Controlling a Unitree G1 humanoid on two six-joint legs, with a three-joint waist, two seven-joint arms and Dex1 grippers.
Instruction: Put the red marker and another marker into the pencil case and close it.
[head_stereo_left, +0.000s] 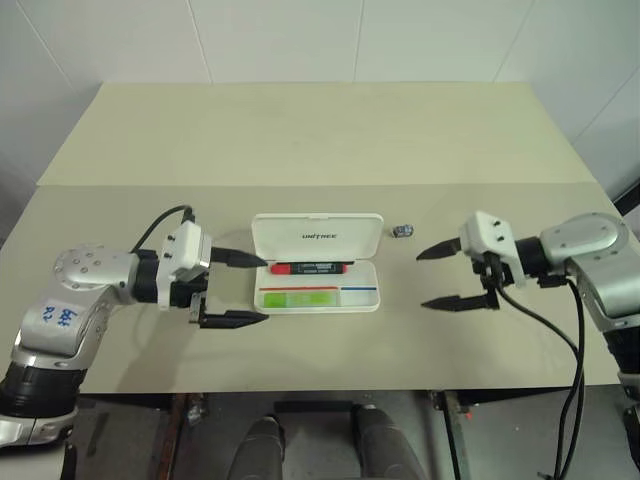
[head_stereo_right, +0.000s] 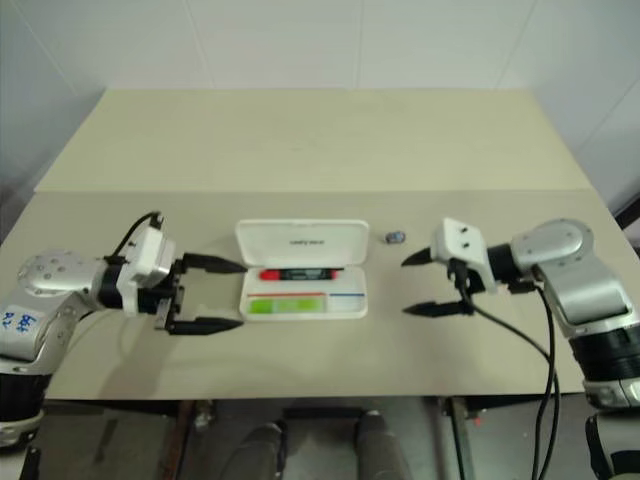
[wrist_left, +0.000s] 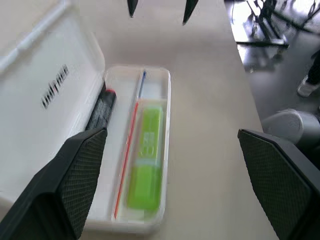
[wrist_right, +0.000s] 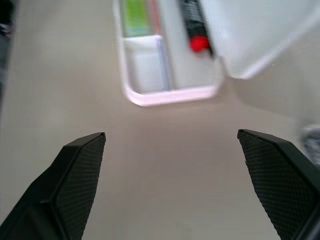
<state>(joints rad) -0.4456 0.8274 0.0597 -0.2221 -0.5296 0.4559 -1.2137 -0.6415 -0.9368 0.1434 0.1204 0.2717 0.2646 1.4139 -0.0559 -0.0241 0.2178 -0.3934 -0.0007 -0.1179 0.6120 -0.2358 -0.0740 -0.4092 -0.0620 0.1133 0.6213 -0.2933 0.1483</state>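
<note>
Left pincer (head_stereo_left: 236, 290) wide open, empty; right pincer (head_stereo_left: 436, 277) wide open, empty.

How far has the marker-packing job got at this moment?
Done: the red marker and the green highlighter both lie in the pencil case. In hand: nothing; the left gripper and right gripper stand open on either side of it. Left: shutting the raised lid.

The pencil case (head_stereo_left: 316, 262) lies open mid-worktop (head_stereo_left: 320, 140), lid raised behind its tray. In the tray, the red marker (head_stereo_left: 308, 268) lies at the back and the highlighter (head_stereo_left: 297, 298) in front of it. The left hand (head_stereo_left: 238, 288) is just left of the case, the right hand (head_stereo_left: 437, 277) well to its right, a small lump (head_stereo_left: 402, 231) behind and between.
</note>
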